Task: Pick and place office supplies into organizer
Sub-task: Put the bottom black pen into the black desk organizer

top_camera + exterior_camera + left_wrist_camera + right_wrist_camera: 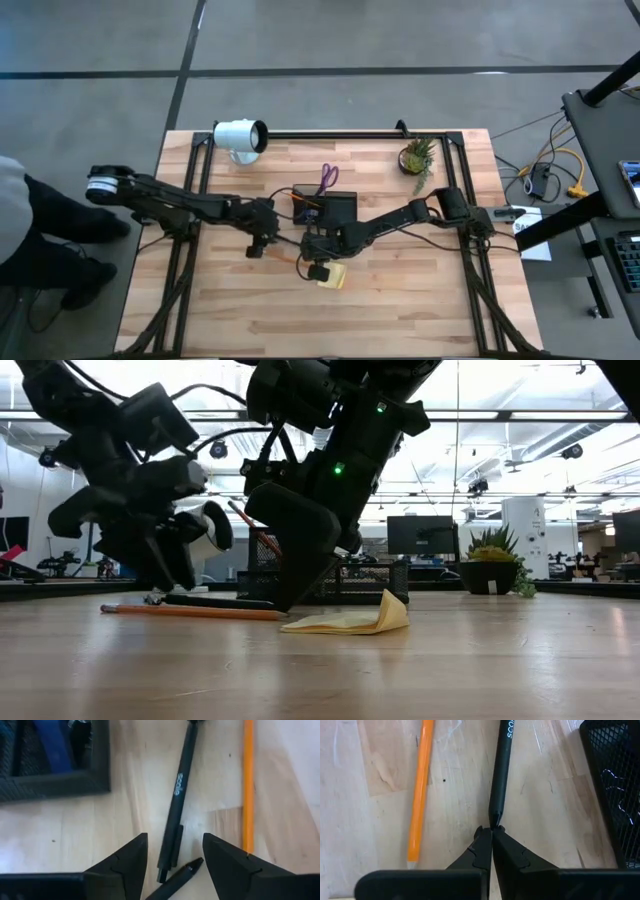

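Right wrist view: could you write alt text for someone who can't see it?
The right gripper has its two dark fingers closed together, tips at the end of a black pen lying on the wooden table. An orange pencil lies beside the pen, and the black mesh organizer sits at the edge.

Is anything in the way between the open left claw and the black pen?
A second black pen is, lying slantwise at the near end of the first. The left gripper hangs open right over the black pen, one finger on each side. The orange pencil lies beside it, outside the fingers. The right gripper is shut at the pen's other end.
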Robot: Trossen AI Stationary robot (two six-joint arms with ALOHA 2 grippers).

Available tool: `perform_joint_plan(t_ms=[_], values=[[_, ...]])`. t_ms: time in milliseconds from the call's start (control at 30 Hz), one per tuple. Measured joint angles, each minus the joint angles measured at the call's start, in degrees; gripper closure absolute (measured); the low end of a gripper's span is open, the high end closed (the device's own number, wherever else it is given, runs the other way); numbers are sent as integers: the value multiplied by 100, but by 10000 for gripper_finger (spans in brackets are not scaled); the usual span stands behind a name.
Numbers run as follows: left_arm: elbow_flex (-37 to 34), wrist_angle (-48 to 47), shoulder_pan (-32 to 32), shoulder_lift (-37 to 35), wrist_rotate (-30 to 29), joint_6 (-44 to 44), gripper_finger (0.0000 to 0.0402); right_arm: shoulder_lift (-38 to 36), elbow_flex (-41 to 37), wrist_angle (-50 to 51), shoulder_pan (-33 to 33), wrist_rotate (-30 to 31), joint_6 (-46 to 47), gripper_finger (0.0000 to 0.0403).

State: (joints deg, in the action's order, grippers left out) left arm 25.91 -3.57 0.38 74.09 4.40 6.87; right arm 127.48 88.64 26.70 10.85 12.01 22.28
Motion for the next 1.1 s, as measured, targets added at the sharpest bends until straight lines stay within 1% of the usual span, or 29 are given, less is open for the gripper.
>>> perform_joint_plan(t_ms=[267, 333, 400, 667, 767, 833, 933, 1100], values=[[90, 14, 0, 462, -37, 150, 227, 0, -2, 0, 0, 3, 0, 394], [138, 17, 0, 553, -28, 154, 236, 0, -2, 0, 0, 3, 0, 394], [186, 15, 0, 618, -19, 209, 254, 0, -2, 0, 0, 3, 0, 394], [404, -255, -9, 826, 66, 604, 361, -1, -2, 2, 0, 7, -7, 394], [433, -298, -9, 860, -5, 611, 387, -8, -3, 3, 0, 9, -28, 394], [458, -376, -7, 783, -57, 628, 393, -37, -7, 7, -4, 3, -30, 394], [561, -728, -7, 645, -380, 699, 396, -122, -19, 74, 21, 116, -19, 394], [999, -1944, 0, 292, -880, 1026, 401, -401, -36, 575, 148, 729, 62, 394]])
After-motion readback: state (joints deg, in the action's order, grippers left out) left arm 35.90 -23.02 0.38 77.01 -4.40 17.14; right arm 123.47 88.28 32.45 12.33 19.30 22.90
